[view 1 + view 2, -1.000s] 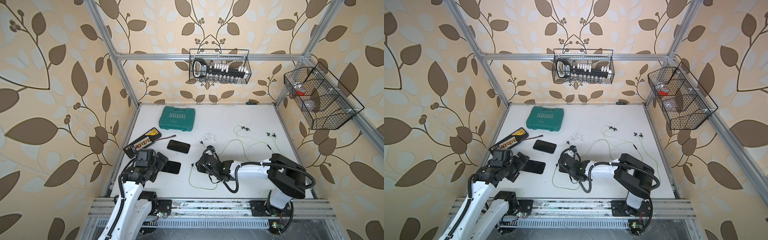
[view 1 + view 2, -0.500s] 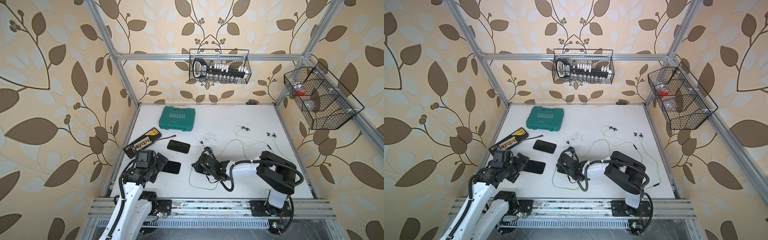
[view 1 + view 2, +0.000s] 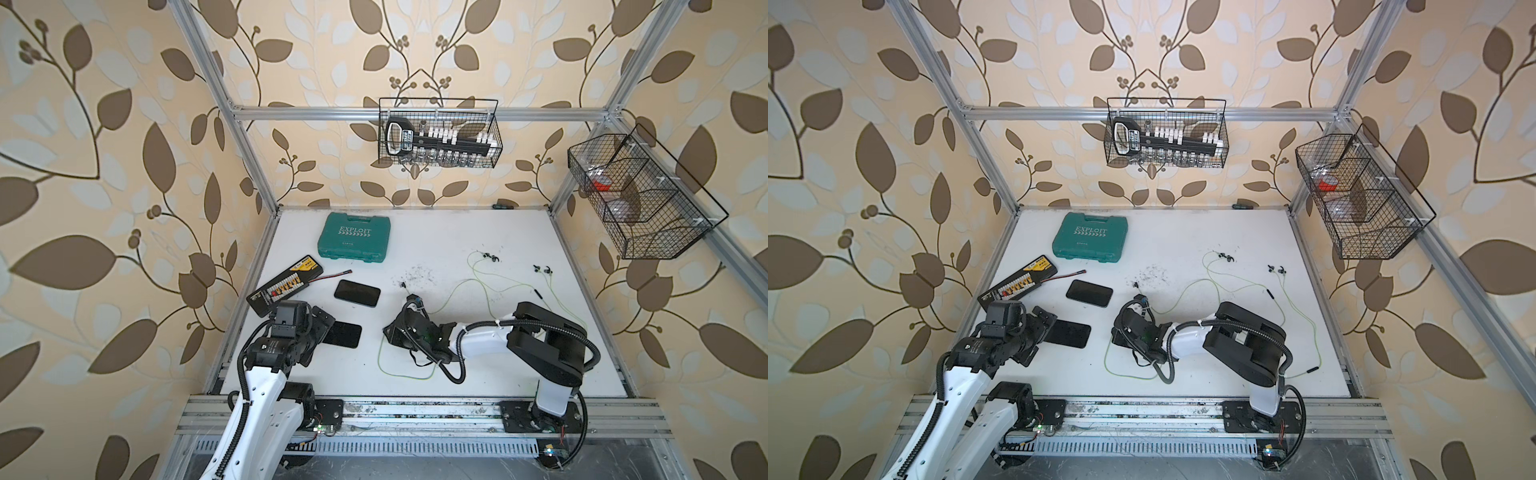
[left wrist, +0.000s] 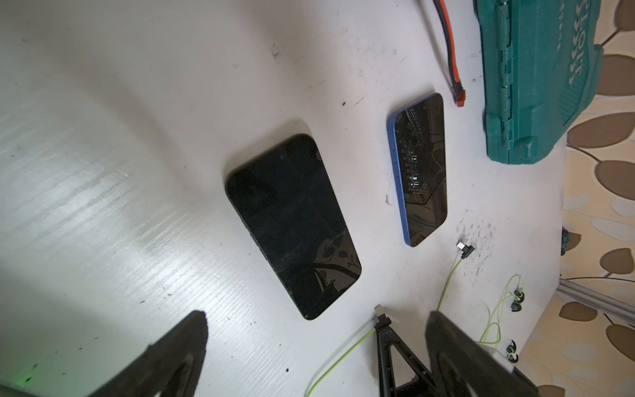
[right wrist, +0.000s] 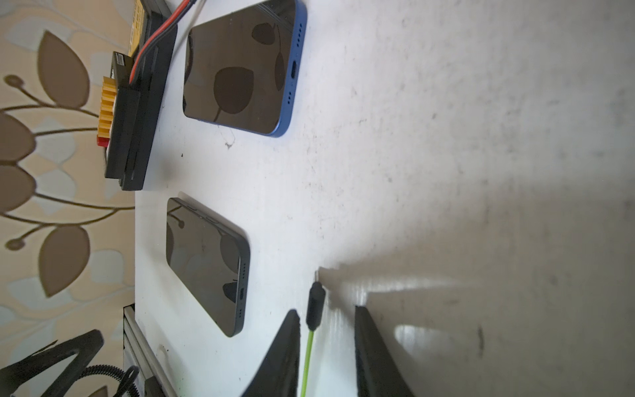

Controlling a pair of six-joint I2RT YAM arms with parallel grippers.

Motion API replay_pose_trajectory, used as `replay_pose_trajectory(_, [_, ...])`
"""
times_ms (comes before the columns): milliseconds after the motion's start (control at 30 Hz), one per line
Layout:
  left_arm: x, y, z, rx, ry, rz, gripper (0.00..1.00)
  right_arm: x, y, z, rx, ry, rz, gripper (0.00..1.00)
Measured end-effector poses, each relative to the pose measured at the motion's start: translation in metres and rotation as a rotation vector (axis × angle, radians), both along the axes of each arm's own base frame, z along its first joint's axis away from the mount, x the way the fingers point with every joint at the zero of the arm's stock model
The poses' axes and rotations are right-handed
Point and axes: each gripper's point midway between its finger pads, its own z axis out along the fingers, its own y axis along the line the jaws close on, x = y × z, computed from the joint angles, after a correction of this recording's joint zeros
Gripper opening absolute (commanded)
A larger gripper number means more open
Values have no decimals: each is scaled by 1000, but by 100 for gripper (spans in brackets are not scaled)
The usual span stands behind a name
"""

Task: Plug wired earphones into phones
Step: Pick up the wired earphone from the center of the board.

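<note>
Two phones lie at the table's left: a blue-edged one [image 3: 357, 293] [image 4: 419, 168] [image 5: 240, 65] and a black one [image 3: 344, 335] [image 4: 292, 223] [image 5: 206, 261] nearer the front. My left gripper [image 3: 328, 330] [image 4: 316, 318] stands wide open over the black phone's left end. My right gripper [image 3: 388, 332] [image 5: 325, 312] lies low on the table, its jaws narrow around a black plug [image 5: 315, 302] [image 4: 379, 311] of the wired earphones [image 3: 457, 286], with a gap on one side. A second plug [image 4: 464, 249] lies near the blue phone. Earbuds [image 3: 486, 257] [image 3: 542, 269] rest at the back right.
A teal case [image 3: 355, 237] sits at the back left. A black connector board [image 3: 284, 284] with a red-and-black wire [image 3: 332, 275] lies along the left edge. Wire baskets [image 3: 438, 133] [image 3: 640, 199] hang on the walls. A yellow-green cable loop [image 3: 399, 372] lies in front of the right gripper.
My right arm has slid left toward the black phone and its jaws have narrowed around the plug. The left arm has stayed still.
</note>
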Motion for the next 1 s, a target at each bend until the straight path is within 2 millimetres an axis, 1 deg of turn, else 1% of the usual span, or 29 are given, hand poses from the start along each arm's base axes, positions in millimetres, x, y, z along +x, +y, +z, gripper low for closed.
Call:
replay_pose_trajectory(100, [-1,0,-1,-3,-1,7,99,-1,2,-2,1,0,-1,18])
replay_pose_trajectory(267, [-3,0,-5,-4,8,10,99,-1,7,-3,8,-6,5,19])
replay_pose_trajectory(400, [-3,1,-4,-4,5,10,99,0,10,-2,19,-11,3,23])
replay_pose_trajectory(500, [-3,1,-4,-4,5,10,99,1,11,-1,25,-16,1,23])
replay_pose_trajectory(733, [-3,1,-4,-4,5,10,99,2,13,-3,30,-20,0,19])
replay_pose_trajectory(833, [-3,1,-4,-4,5,11,99,3,13,-3,30,-22,-2,14])
replay_pose_trajectory(1000, [-3,1,-4,-4,5,10,99,3,13,-4,29,-24,-4,13])
